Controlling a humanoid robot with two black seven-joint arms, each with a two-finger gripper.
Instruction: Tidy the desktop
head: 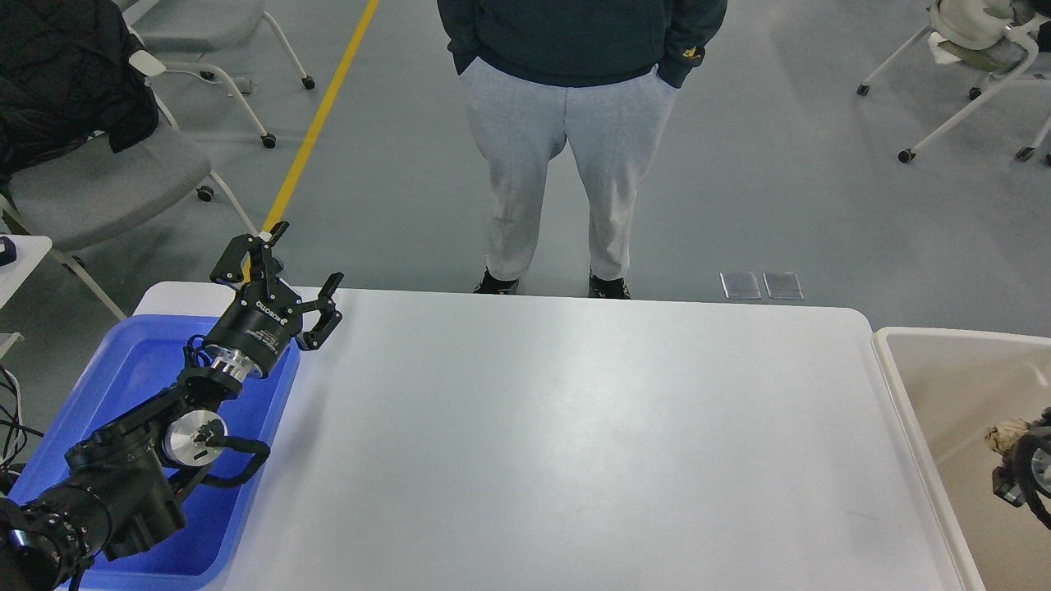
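Single head view, high above the desktop (575, 443), facing forward and down; floor beyond

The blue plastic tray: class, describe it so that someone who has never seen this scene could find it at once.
Start at the large plain white desktop that fills the middle of the head view. On its left end sits the blue plastic tray, shallow and rectangular, with the left gripper of the black arm above its far corner. Unlike the beige rectangular bin beside the right end, it is bright blue.

Your desktop (575, 427) sits centre. Tray (139, 361) lies on its left end, under your left arm. Bin (944, 386) stands just beside right edge. Person (566, 139) stands behind far edge.
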